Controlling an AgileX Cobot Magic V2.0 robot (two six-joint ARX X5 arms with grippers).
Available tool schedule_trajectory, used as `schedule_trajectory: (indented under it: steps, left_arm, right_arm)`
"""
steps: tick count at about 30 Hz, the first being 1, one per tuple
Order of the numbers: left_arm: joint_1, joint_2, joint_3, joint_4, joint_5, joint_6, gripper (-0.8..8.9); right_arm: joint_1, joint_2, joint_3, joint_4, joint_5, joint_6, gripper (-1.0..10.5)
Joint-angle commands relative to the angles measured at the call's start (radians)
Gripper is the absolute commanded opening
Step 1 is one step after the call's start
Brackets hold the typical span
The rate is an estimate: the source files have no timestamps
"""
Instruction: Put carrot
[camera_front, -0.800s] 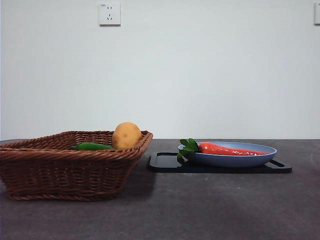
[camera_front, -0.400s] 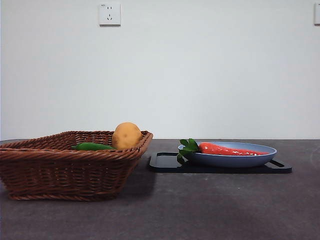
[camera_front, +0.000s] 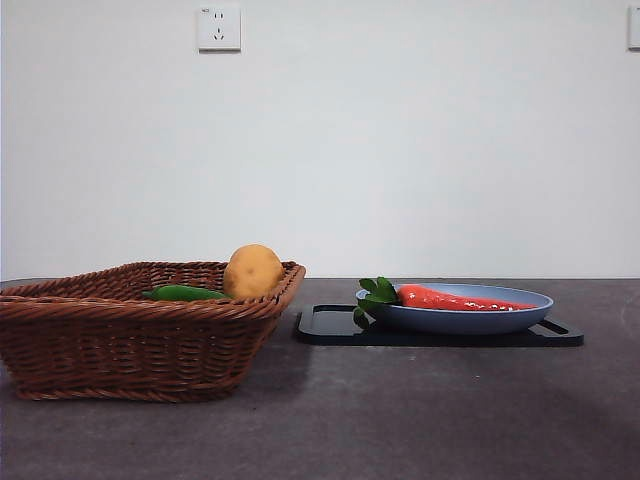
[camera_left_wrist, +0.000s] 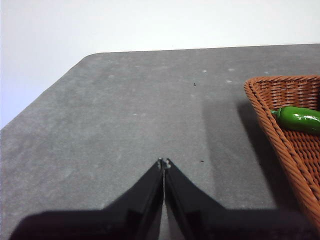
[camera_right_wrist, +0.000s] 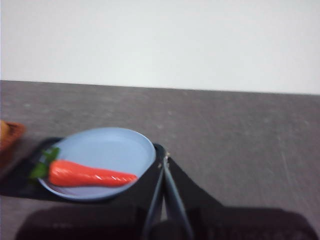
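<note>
The carrot (camera_front: 462, 298) lies flat on the blue plate (camera_front: 520, 318), its tapered tip toward one rim and its green leaves (camera_front: 374, 294) spilling over the opposite rim, on the side nearer the wicker basket (camera_front: 120, 340). Nothing grips it. It rests on its long side, which keeps it from rolling, and the shallow plate leaves its whole upper side open to a grasp from above — a sensible way to present it, I judge. The plate sits on a black tray (camera_front: 330, 326), which sits on the dark tabletop (camera_front: 400, 420) just beside the basket's corner.

In the basket the tan potato (camera_front: 253, 270) leans near the far corner, and a small green vegetable (camera_front: 185, 293) lies next to it. If the carrot is meant to go there, most of the basket floor looks free, though the low front view hides much of it.

The right pincer (camera_right_wrist: 164, 159) hangs well away from the plate, jaws pressed together, with the carrot just off to one side in the right wrist view — in sight but not near. The left pincer (camera_left_wrist: 163, 162) is likewise closed, over bare tabletop beside the basket's outer wall. Neither arm shows in the front view, so both seem held high or back.
</note>
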Motion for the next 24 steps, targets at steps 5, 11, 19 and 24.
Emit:
schedule_trajectory:
  steps: [5, 11, 19, 24]
  left_arm:
    - [0.003, -0.003, -0.005, 0.007, -0.003, -0.005, 0.08]
    - [0.003, -0.003, -0.005, 0.007, -0.003, -0.005, 0.08]
    - [0.003, -0.003, -0.005, 0.008, -0.003, -0.005, 0.08]
    - [0.003, -0.003, -0.005, 0.007, -0.003, -0.005, 0.08]
  right_arm:
    - [-0.061, -0.063, -0.166, 0.075, -0.018, 0.048, 0.0]
    - [-0.06, -0.063, -0.228, 0.076, -0.019, 0.09, 0.0]
    - [-0.059, -0.063, -0.237, 0.085, -0.018, 0.089, 0.0]
    - [-0.059, -0.062, -0.237, 0.086, -0.011, 0.089, 0.0]
